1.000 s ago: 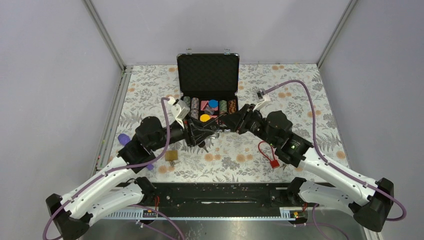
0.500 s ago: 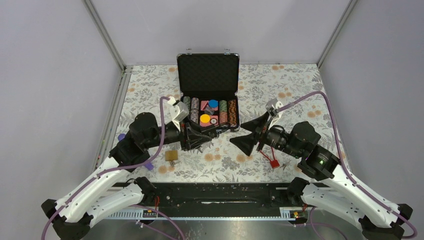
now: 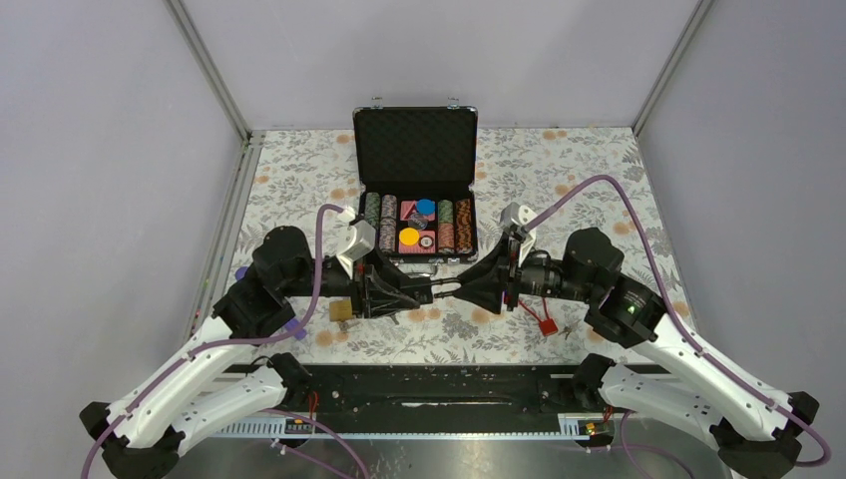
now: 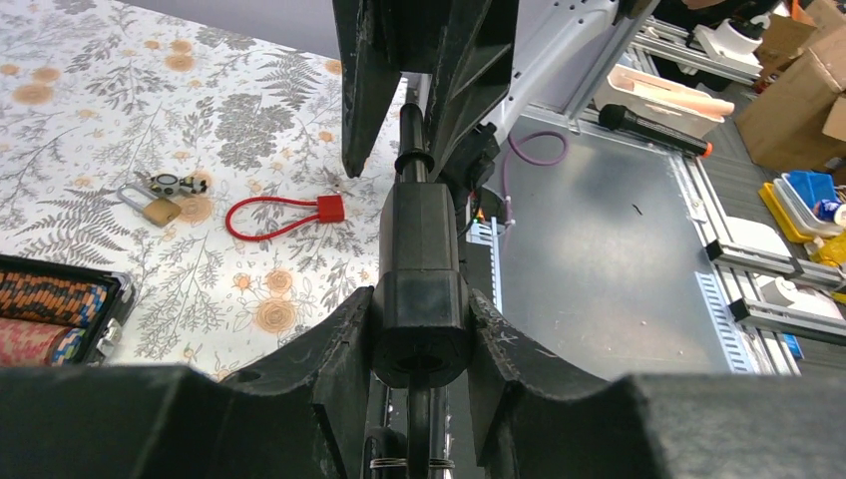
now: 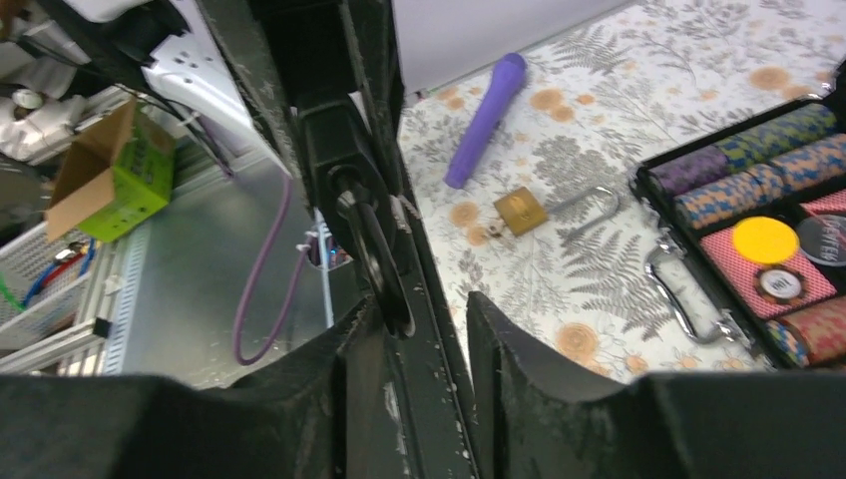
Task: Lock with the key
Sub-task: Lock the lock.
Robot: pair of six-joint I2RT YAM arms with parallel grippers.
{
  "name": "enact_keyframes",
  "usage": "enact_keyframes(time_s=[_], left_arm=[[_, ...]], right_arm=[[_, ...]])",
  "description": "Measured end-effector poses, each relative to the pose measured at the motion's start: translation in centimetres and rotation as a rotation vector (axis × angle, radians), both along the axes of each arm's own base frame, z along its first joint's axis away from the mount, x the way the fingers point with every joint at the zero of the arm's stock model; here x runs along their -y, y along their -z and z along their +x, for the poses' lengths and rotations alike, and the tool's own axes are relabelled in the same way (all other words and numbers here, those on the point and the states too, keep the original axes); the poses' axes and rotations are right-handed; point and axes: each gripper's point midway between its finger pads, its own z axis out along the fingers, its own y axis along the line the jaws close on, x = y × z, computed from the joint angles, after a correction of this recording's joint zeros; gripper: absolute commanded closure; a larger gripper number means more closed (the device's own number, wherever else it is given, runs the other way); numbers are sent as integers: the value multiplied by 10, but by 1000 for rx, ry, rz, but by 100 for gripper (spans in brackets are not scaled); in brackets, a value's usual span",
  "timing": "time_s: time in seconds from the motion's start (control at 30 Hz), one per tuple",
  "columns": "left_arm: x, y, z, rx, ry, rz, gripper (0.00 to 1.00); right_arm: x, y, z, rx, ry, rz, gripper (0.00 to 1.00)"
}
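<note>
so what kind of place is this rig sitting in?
Most likely a robotics lab data-collection cell. Grey panel walls on an aluminium frame enclose a floral-covered table. Past its edge, the left wrist view shows extrusion racking and cardboard boxes.

Open case (image 3: 415, 150) blocks centre-back; brass padlock (image 3: 342, 310) near-left, red cable lock (image 3: 540, 317) near-right; passage beside case both sides.

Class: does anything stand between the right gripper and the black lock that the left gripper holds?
Nothing visible does. The left gripper clamps the black lock, and its thin stem runs straight in between the fingers of the right gripper. The red cable lock lies apart, to the side.
</note>
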Motion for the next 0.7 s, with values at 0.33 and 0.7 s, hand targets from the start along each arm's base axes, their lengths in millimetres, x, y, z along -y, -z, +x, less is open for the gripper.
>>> enact_keyframes(time_s=[0.33,0.7], left_arm=[[0,-1,-9,0,56,-7,100],[1,-3,-11,-19,70,-11,48]], right_arm=[[-5,-16,-17,38,-113,61,55],[-14,-18,-26,28,-201,78,100]])
